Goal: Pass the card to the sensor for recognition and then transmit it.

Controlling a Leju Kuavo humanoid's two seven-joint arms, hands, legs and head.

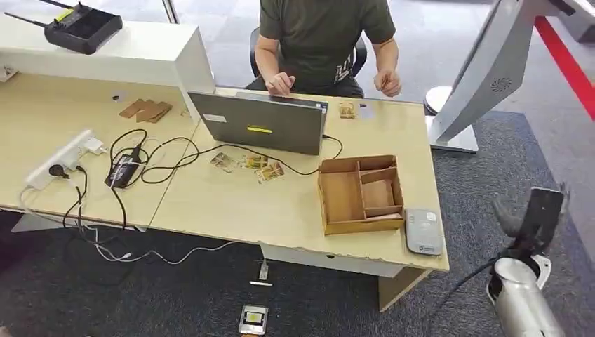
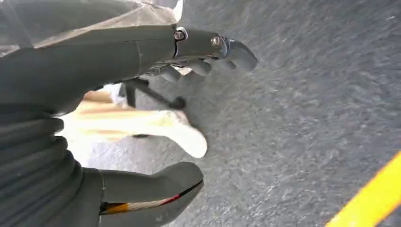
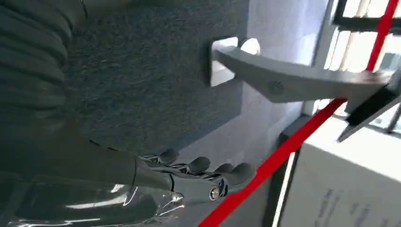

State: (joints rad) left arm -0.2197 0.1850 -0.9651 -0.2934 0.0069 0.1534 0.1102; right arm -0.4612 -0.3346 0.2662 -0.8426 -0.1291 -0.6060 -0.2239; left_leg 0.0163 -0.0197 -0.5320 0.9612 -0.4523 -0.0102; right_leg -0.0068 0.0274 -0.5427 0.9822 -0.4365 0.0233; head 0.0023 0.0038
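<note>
Three cards (image 1: 251, 166) lie flat on the tabletop (image 1: 231, 203) before the laptop (image 1: 259, 123); the sensor (image 1: 423, 230) lies lengthwise beside the tray (image 1: 359, 193). Wrist views show the left hand (image 2: 189, 113) and right hand (image 3: 198, 177) spread, holding nothing.

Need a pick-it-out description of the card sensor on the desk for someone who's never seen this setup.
Start at the light wooden desk and go to its near right corner. There the open brown divider box stands, and the sensor lies flat right beside it at the desk edge. It is the only grey, rounded-corner slab there; the cards near the laptop are thin and printed.
</note>
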